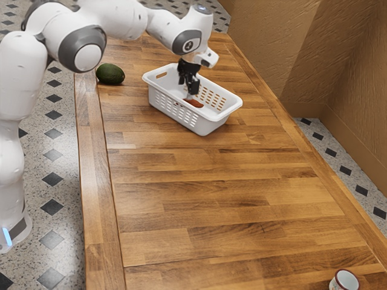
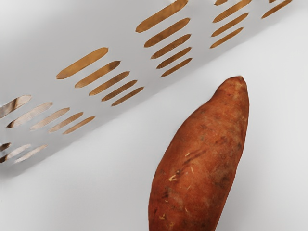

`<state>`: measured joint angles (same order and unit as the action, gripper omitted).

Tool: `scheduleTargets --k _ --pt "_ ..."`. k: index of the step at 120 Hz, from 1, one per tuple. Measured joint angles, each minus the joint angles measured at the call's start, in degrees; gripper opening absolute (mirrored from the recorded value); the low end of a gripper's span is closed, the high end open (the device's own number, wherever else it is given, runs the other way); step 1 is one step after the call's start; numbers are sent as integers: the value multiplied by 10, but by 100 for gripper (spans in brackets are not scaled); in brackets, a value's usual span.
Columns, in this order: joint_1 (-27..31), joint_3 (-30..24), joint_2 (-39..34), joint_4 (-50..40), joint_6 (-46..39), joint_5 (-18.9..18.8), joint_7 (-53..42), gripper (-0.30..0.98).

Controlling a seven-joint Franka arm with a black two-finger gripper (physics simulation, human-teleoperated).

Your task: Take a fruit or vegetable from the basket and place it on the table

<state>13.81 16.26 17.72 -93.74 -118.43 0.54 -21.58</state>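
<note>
And here's the gripper [image 1: 190, 94], open or closed I can't tell, over the sweet potato [image 1: 193, 103] in the basket [image 1: 202, 127], lift and placing both to come, avocado [image 1: 110, 74] on the table [image 1: 181, 199] towards its ten o'clock!

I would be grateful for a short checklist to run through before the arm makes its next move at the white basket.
- Basket upright on the table: ok.
- Sweet potato inside the basket: ok, lying on its floor.
- Pincer down at the basket, by the sweet potato: ok.
- Pincer in contact with the sweet potato: cannot tell.
- Sweet potato out on the table, as the task wants: not ok, it lies in the basket.
- Avocado outside the basket, on the table: ok.
</note>
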Motion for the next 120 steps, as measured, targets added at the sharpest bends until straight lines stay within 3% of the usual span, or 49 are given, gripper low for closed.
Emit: scheduleTargets --k 120 --pt "1 -7 -7 -33 -31 48 -30 69"
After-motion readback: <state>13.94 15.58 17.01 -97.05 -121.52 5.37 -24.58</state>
